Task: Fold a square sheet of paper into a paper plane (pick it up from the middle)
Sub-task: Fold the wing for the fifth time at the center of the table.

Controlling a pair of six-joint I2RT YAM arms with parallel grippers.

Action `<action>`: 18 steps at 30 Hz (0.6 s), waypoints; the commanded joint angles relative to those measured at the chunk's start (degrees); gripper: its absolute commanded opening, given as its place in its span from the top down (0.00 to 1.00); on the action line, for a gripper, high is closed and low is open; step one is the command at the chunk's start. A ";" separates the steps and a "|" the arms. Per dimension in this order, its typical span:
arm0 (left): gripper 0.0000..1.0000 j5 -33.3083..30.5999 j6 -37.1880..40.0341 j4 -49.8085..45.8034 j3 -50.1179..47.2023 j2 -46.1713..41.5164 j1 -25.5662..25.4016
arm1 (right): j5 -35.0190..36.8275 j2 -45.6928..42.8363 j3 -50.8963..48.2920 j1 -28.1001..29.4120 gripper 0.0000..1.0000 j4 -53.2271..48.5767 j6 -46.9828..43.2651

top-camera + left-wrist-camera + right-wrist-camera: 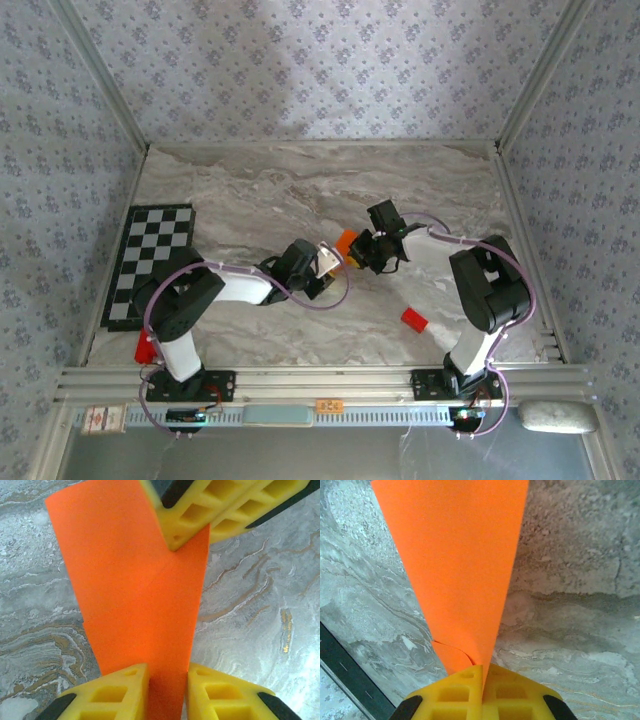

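Because each further crease needs the sheet taut, the folded orange paper (346, 239) hangs above the worktop (250, 190) at mid-frame, left claw (167, 680) closing on one end and right claw (482, 672) clenched on the other.

I see the paper plane (137, 605), a slim bright orange folded dart, held off the tabletop (300, 190) between both tools, tapering toward the right one.

overhead view, 2 close wrist views
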 commanded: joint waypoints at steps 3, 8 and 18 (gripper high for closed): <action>0.79 0.07 -1.14 -0.62 -0.64 -1.72 -0.29 | 0.41 -1.20 -0.05 -0.06 0.94 -0.72 -0.36; 0.83 1.12 -3.64 0.89 -1.34 -0.86 0.08 | 0.25 -1.34 0.51 0.06 0.74 -1.40 -1.35; 0.87 4.79 -10.29 2.58 -2.93 -0.21 2.19 | 3.21 -5.68 0.10 -0.77 0.36 -1.52 -4.72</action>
